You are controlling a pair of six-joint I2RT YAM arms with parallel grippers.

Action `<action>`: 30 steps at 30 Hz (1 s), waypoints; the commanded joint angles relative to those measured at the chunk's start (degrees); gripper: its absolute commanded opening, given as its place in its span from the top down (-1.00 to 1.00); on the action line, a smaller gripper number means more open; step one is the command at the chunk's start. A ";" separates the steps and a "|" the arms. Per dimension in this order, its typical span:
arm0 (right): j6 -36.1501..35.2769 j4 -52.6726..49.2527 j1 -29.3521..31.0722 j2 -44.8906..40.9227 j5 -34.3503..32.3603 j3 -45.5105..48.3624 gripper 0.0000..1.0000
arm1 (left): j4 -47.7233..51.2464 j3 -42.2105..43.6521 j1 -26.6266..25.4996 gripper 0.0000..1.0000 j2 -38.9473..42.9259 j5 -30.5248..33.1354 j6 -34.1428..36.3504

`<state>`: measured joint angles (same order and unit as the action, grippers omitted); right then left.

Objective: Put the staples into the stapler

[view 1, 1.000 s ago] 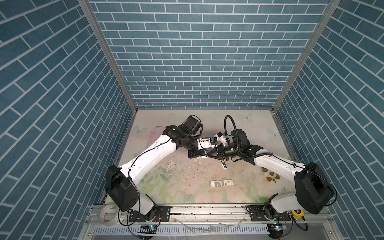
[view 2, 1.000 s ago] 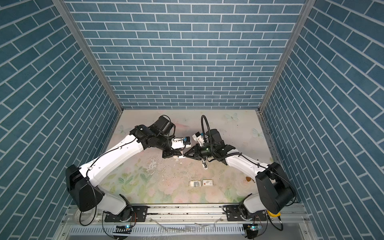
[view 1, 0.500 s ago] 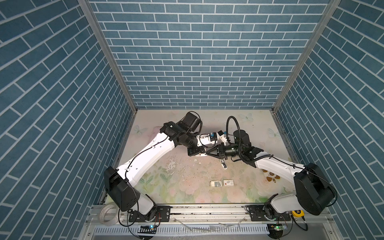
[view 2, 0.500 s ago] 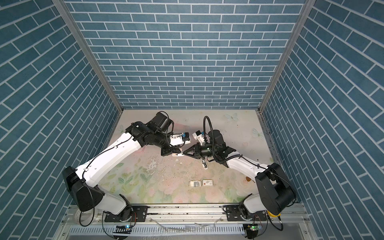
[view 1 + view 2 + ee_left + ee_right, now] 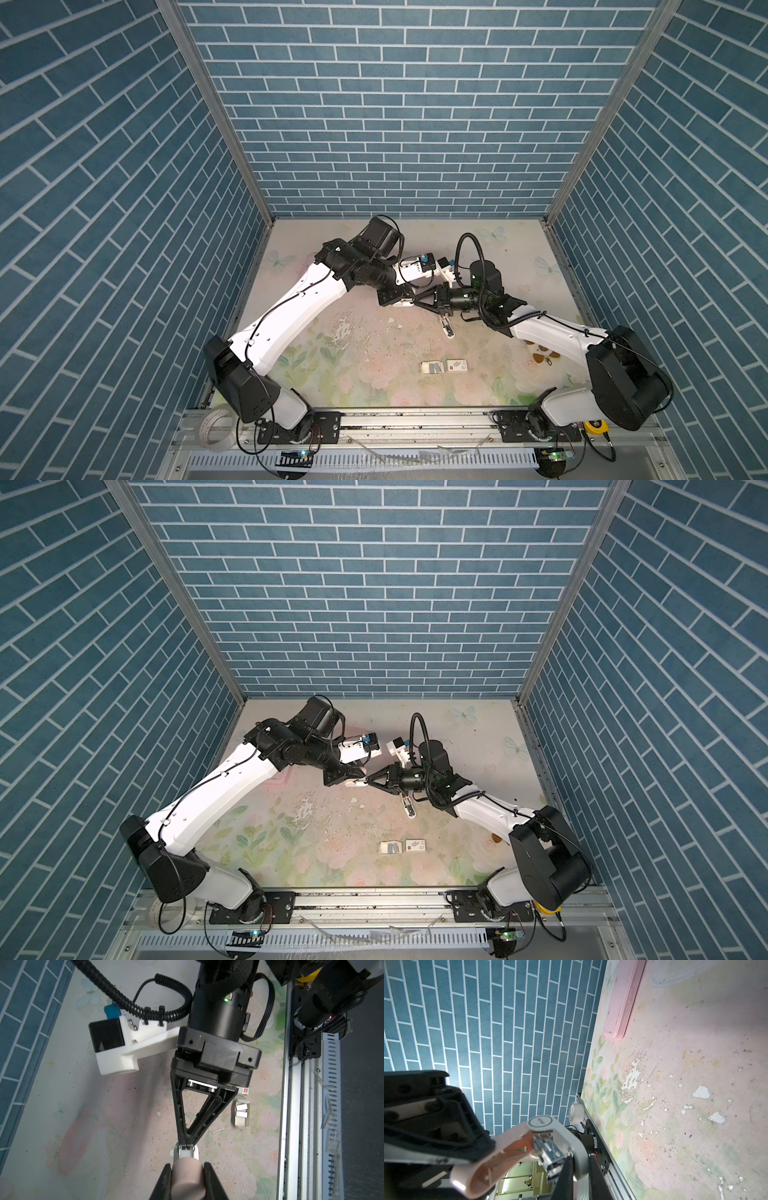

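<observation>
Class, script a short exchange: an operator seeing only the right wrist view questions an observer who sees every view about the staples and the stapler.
Operator: Where are the staples? None show here.
Observer: They lie in the white card tray on the table, apart from the stapler.
Operator: What holds the stapler's pink end?
Observer: The left gripper, shut on it with a finger on each side.

cannot count staples in both top views: too small. catches only part of the stapler in the left wrist view, edge-cut, flanks behind the left claw. the right claw grips it.
</observation>
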<state>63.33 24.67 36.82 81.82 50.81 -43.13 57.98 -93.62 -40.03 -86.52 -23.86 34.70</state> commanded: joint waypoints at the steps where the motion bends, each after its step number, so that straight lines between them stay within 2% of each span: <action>1: -0.15 0.86 1.58 0.18 -1.11 1.09 0.70 | -7.50 -2.96 -0.40 1.00 0.83 -4.00 -2.16; 12: 0.58 4.97 2.38 0.17 -2.44 0.69 0.67 | -9.01 -2.87 -0.44 1.00 0.81 -4.85 -4.32; 16: -0.18 3.45 2.44 -0.65 -3.65 1.10 0.66 | -9.11 -2.33 -0.40 1.00 1.07 -4.35 -3.95; 22: -7.80 -10.50 2.25 -5.34 -6.98 2.76 0.44 | -9.60 2.21 -0.31 1.00 2.23 -1.45 -1.45; 26: -14.33 -19.82 1.99 -12.09 -9.87 5.52 0.23 | -10.50 7.26 0.17 1.00 3.15 -0.96 -0.71; 30: -19.12 -22.55 1.95 -19.55 -10.87 8.32 0.04 | -10.11 10.48 1.22 1.00 3.51 -4.77 -1.01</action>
<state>51.27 6.90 38.92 66.72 41.89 -35.92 47.88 -84.62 -39.59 -84.23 -25.82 33.06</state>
